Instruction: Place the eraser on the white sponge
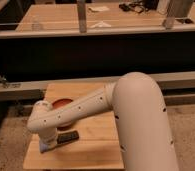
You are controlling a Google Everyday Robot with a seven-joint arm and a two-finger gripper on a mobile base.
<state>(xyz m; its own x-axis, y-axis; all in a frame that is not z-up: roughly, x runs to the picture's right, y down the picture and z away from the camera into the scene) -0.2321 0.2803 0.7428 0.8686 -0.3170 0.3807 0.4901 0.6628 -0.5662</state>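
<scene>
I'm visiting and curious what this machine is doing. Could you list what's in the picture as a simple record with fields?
setting: small wooden table, long benches behind
arm: white, reaching from the right across the table
gripper: at the arm's end, low over the table's front left corner
eraser: dark, flat on the table, just right of the gripper
red dish: partly hidden behind the arm
white sponge: perhaps the pale patch under the gripper

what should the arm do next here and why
Probably ease the gripper sideways over the eraser. The gripper hangs low at a front corner of the wooden table, above a pale thing that may be the white sponge, while the dark eraser lies flat on the table beside it, apparently not yet gripped.
</scene>
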